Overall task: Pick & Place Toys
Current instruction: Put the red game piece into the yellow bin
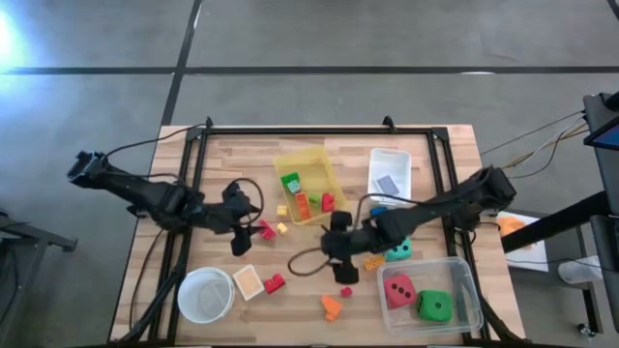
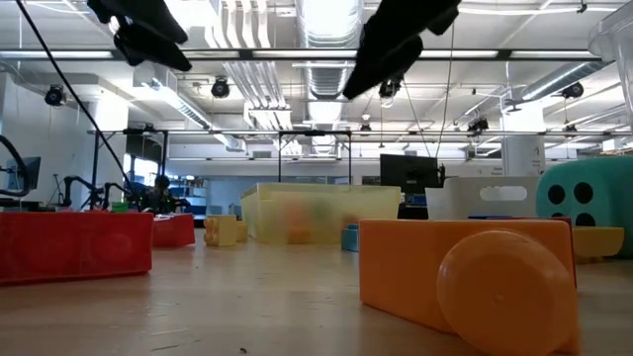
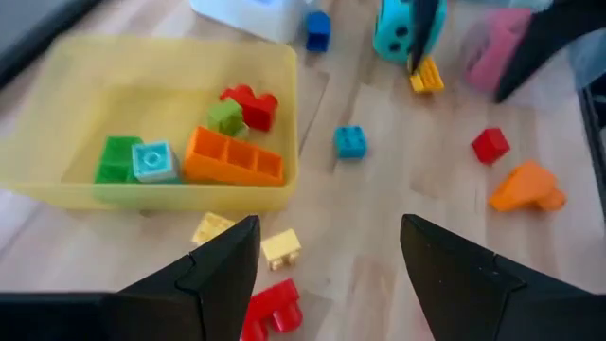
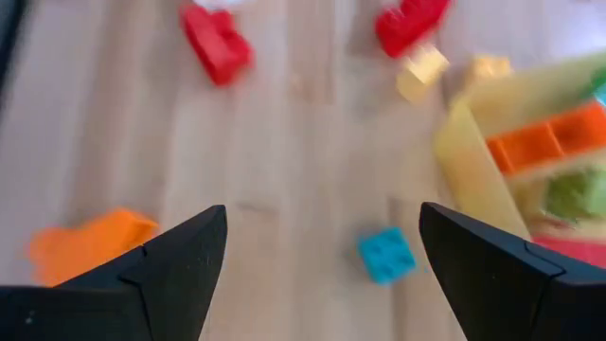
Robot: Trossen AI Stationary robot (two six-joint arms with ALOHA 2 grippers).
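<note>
On the left, the left gripper [image 1: 239, 224] hangs over the wood with its fingers spread and nothing between them; just beside it lie a red block [image 1: 265, 232] and a small yellow block [image 1: 281, 228], both not yet picked. Nearer the front edge, a round white bowl [image 1: 205, 295] looks to hold no toys, and a second red block [image 1: 275, 283] rests close by it. In the middle, the yellow bin [image 1: 334, 178] already holds a share of the work: a green block [image 1: 290, 181], an orange block [image 1: 301, 204] and a red one by the wall. Right of that, the right gripper [image 1: 340, 257] hovers with jaws released and holding nothing, above a small blue block [image 4: 386, 255] and near an orange piece [image 1: 331, 306] on the table. A teal die [image 1: 398, 250] sits loose beside the right arm. At the far right, the clear bin [image 1: 466, 275] holds the pink-red die [image 1: 397, 286] and the green die [image 1: 435, 306]. By my reckoning the sorting is roughly half done, with several blocks and one die left
</note>
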